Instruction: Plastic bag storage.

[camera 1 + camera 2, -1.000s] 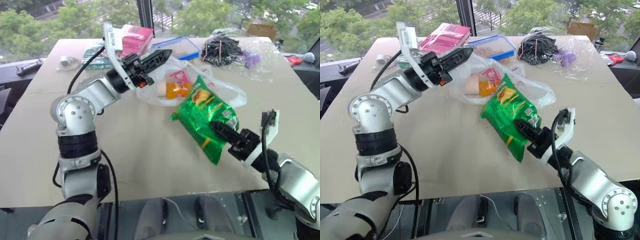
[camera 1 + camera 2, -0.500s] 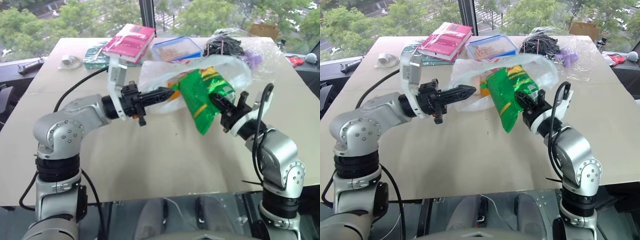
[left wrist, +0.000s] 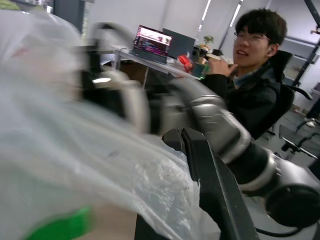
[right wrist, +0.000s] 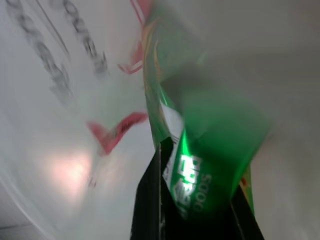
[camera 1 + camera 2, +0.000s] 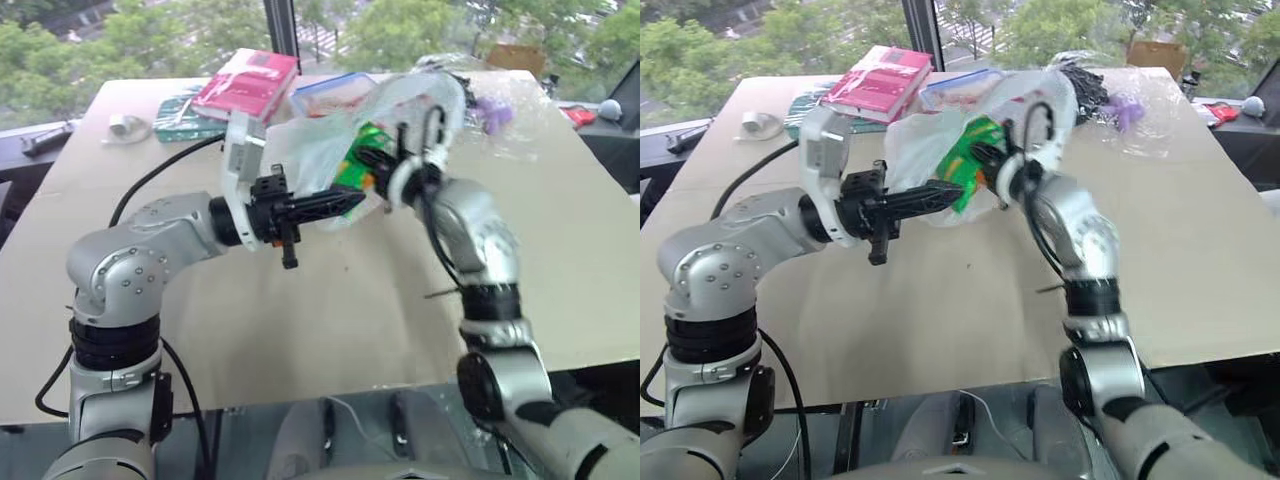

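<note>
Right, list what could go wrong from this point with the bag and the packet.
1. The left gripper is shut on only a thin edge of the plastic bag; the film could tear or slip free as the packet pushes in.
2. The right gripper, shut on the green snack packet, is deep in the bag mouth; pulling out could drag the bag or packet back.
3. The lifted bag hangs near the blue-lidded container and might nudge it.

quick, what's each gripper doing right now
left gripper: shut on the rim of the plastic bag.
right gripper: shut on the green snack packet, inside the bag.
</note>
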Robot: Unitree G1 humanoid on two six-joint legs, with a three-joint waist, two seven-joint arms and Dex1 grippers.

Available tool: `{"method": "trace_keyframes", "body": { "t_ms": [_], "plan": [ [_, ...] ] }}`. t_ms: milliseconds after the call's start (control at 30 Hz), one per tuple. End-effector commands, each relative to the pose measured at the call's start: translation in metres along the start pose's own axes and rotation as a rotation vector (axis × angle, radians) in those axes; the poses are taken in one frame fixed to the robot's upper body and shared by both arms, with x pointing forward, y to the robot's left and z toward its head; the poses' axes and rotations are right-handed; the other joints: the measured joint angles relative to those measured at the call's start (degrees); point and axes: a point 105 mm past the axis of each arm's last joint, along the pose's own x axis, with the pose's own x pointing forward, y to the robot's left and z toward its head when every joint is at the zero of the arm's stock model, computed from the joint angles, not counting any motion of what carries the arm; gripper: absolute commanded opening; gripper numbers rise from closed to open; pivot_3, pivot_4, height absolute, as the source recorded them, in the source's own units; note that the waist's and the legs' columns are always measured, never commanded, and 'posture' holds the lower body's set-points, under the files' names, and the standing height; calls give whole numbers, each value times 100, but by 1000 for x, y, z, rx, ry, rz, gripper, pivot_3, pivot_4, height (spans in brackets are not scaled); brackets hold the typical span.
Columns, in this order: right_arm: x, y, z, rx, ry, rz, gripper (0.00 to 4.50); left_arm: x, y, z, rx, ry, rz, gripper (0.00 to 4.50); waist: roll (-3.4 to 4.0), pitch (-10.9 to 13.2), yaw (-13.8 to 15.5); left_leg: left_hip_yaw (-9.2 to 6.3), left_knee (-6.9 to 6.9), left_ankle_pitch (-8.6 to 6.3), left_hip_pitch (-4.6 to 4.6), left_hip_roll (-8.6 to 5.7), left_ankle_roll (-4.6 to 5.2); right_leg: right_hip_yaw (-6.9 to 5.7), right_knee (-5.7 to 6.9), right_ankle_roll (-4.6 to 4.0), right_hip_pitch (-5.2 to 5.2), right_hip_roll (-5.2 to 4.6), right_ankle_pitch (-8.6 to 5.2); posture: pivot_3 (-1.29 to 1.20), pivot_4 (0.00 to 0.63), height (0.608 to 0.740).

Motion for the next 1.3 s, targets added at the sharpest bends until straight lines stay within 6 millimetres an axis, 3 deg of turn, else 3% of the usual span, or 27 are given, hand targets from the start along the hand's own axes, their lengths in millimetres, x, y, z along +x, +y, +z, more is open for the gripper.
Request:
{"method": "trace_keyframes", "body": {
  "t_ms": [33,67,167,267,333,500,600,633,667,767,867,1067,1200,1300],
  "plan": [
    [34,-8,-14,-54,1,18,96,1,-8,4,36,-22,-8,0,1,0,2,0,-1,0,0,2,0,-1,-4,0,0,3,0,0,150,740],
    [44,-17,-23,-128,13,3,96,0,-8,2,37,-22,2,0,1,0,-4,-1,-6,0,-2,2,-1,-2,-8,0,0,3,0,0,150,740],
    [53,-37,-34,-301,54,1,944,-1,-4,4,29,-59,49,0,1,1,0,1,-11,1,-3,1,-2,-1,-22,0,1,4,1,0,150,740],
    [41,-30,-33,-579,89,70,2696,-3,6,11,1,-123,111,0,2,1,28,-6,-14,13,-14,3,-23,-9,-31,1,0,-7,1,0,150,740],
    [20,-16,-29,-713,88,151,3124,-5,15,17,-23,-176,152,0,1,1,54,-5,-14,13,-15,2,-24,-8,-32,2,0,-9,2,0,150,740],
    [-48,0,-13,-980,43,210,3124,-13,55,41,-104,-350,306,0,1,1,185,-18,-10,12,-21,-4,-22,-25,-32,2,0,-22,1,0,150,740],
    [-73,-2,-6,-1154,19,142,3840,-13,67,50,-128,-399,328,0,-1,-1,153,-16,-8,0,-17,-6,-2,-24,-23,2,1,-19,2,0,150,740],
    [-78,-4,-4,-1211,14,111,4329,-11,69,51,-132,-407,327,0,-1,-1,142,-11,-8,0,-12,-7,-1,-19,-21,2,1,-14,2,0,150,740],
    [-83,-6,-1,-1274,-1,71,4428,-10,70,53,-134,-412,325,0,-1,-1,130,-8,-8,0,-9,-7,-1,-16,-17,2,2,-11,2,0,150,740],
    [-94,-4,8,-1362,-64,3,4428,-7,72,56,-132,-420,316,0,-1,0,137,-8,-8,0,-6,-6,-1,-14,-14,1,1,-3,1,0,150,740],
    [-92,3,22,-1315,-145,-37,4428,-4,73,58,-134,-427,309,0,-3,-1,152,-7,-6,0,-8,-6,-1,-12,-16,2,2,-4,2,0,150,740],
    [-52,15,34,-1164,-218,-2,4428,-5,72,55,-128,-425,311,0,-3,-1,149,-5,-5,0,-7,-6,-1,-10,-16,1,2,-4,2,0,150,740],
    [-18,23,46,-1234,-249,-16,4428,-8,71,57,-108,-428,333,0,-2,-1,139,-5,-5,3,-7,-10,-7,-9,-19,1,2,-3,2,0,150,740],
    [-8,28,57,-1300,-281,-19,3117,-12,70,57,-89,-427,351,0,-2,-1,165,-9,-9,14,-11,-11,-25,-15,-28,1,3,-4,2,0,150,740]
  ]
}}
